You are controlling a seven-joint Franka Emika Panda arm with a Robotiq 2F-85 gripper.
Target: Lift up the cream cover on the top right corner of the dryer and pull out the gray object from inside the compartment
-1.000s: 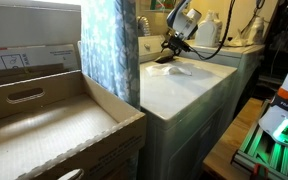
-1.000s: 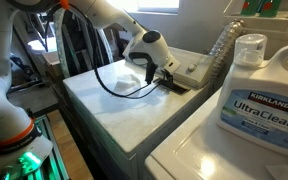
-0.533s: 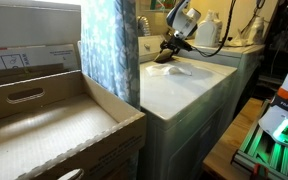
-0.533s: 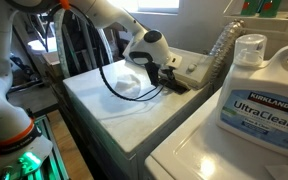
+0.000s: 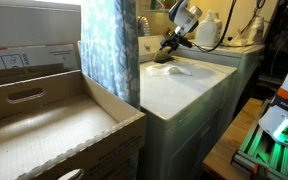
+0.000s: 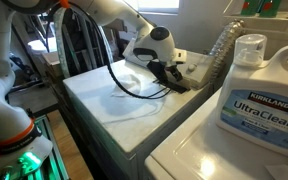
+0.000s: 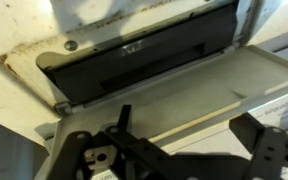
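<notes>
In the wrist view the cream cover point(image 7: 189, 95) stands lifted and tilted open over the dark compartment point(image 7: 134, 62) in the dryer top. A dark gray object point(image 7: 144, 75) lies inside the slot; its shape is unclear. My gripper point(image 7: 194, 140) is open, with its black fingers point(image 7: 123, 118) spread wide just in front of the cover's free edge. Nothing is held between them. In both exterior views the gripper point(image 5: 170, 46) point(image 6: 170, 72) hovers low over the raised cover point(image 6: 191, 76) at the dryer's back corner.
The white dryer top point(image 6: 114, 100) stretches toward the front. A large detergent jug point(image 6: 259, 90) stands on the neighbouring machine. A blue curtain point(image 5: 112, 45) and cardboard boxes point(image 5: 54, 120) are beside the dryer. A black cable point(image 6: 124, 85) loops over the top.
The gripper has shifted a little toward the dryer's back corner and risen slightly. The cover stands just as high as a second ago.
</notes>
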